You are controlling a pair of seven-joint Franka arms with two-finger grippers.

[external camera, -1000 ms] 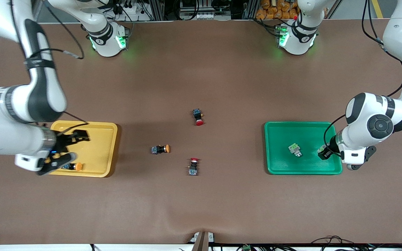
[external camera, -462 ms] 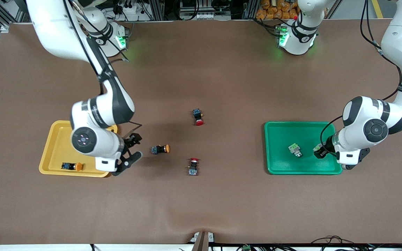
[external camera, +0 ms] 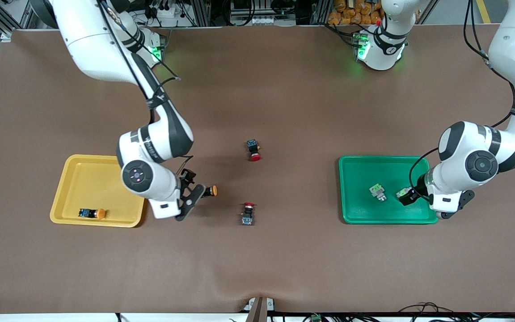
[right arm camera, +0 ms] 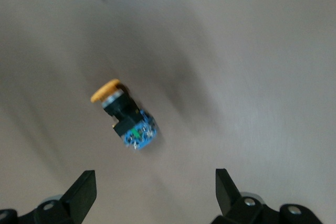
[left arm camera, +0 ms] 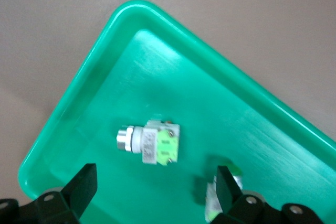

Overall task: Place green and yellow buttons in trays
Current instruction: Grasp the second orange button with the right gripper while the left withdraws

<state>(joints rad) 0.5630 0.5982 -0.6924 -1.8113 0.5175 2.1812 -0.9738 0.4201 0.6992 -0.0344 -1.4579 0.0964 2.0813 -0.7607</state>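
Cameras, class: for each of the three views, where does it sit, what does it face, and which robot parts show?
Front view: high across the table, facing both arms; yellow tray and green tray visible.
Left wrist view: looks down into the green tray at two green buttons; left end effector open.
Right wrist view: looks down at a yellow button; right end effector open.
Shared: front and left wrist both show the green tray.

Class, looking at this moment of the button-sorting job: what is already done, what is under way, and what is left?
Done: one yellow button lies in the yellow tray; two green buttons lie in the green tray, the second beside the open left gripper.
Under way: the open right gripper is over the last yellow button on the table.
Left: grasp it and put it in the yellow tray. The two red buttons stay out.
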